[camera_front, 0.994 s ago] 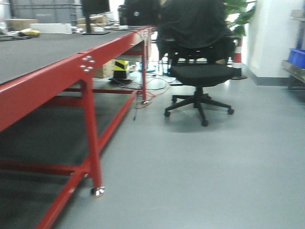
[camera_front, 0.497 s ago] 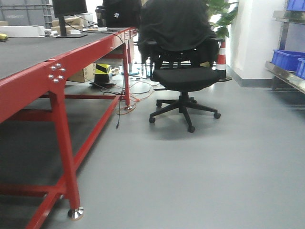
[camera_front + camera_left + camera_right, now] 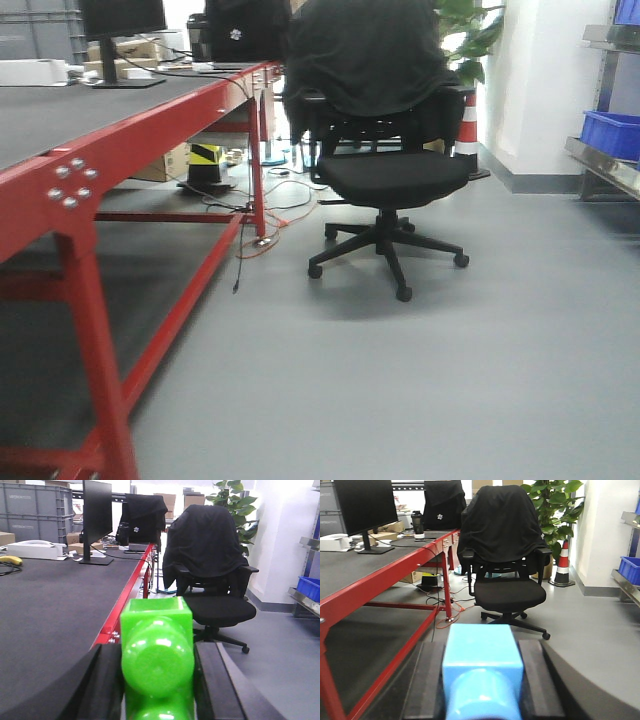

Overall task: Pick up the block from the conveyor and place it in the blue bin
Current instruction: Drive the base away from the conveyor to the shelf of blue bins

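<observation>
1. Nearest, in the left wrist view: left gripper point(image 3: 159, 692) clamped on a green block point(image 3: 156, 650), with dark pads point(image 3: 102, 680) pressing on both flanks. Rounded end toward the camera and square end forward, so long axis along the pointing direction of the gripper.
2. Much the same in the right wrist view: right gripper point(image 3: 482, 690) closed tight around a light blue block point(image 3: 481, 652). Held the same way, long axis pointing forward.
3. Just beside the left gripper, on the left: the conveyor point(image 3: 60, 115), dark belt on a red frame, running away toward a monitor point(image 3: 97, 515) at the far end. Both blocks already lifted off the belt and carried in the air.
4. In the middle distance: a black office chair point(image 3: 385, 150) with a dark jacket over the back, standing on the grey floor to the right of the conveyor.
5. Farther, at the right edge: the blue bin point(image 3: 612, 135) on a steel shelf point(image 3: 600, 165), cut off by the frame, well apart from both grippers.
6. As a judgement: bin lying forward and to the right of both tools, therefore nearer to the right arm. Probably necessary to approach more and turn right before any release, keeping the chair on the left side.
</observation>
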Robot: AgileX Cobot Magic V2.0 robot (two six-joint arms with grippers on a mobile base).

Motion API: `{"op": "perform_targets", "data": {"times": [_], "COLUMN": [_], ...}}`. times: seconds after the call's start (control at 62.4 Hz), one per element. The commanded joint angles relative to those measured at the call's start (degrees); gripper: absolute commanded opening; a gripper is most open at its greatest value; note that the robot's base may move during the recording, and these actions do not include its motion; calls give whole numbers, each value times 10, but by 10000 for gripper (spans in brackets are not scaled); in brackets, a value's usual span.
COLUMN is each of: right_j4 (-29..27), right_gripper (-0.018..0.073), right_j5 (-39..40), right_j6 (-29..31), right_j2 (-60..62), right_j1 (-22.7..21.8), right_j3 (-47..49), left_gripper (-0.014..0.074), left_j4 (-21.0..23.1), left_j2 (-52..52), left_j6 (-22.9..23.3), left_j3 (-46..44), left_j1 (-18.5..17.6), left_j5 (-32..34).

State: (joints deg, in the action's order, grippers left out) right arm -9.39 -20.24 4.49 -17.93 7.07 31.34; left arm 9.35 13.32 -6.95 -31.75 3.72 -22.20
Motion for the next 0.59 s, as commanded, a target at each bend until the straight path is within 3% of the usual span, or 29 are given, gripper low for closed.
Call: {"op": "perform_targets", "data": {"times": [0.0, 0.577], "right_j4": [4, 4], "right_gripper": [-162, -162], "right_j5": [14, 15], "right_j6": [1, 1], "right_j2": [3, 3], "right_j1": [0, 0], "right_j3": [-1, -1], "left_gripper": [-111, -111], "left_j4": [0, 0], "left_j2": [-2, -2], "left_j6": [2, 2], "left_j3": [1, 1], "left_j1": [-4, -4], "left_j5": [11, 11]}}
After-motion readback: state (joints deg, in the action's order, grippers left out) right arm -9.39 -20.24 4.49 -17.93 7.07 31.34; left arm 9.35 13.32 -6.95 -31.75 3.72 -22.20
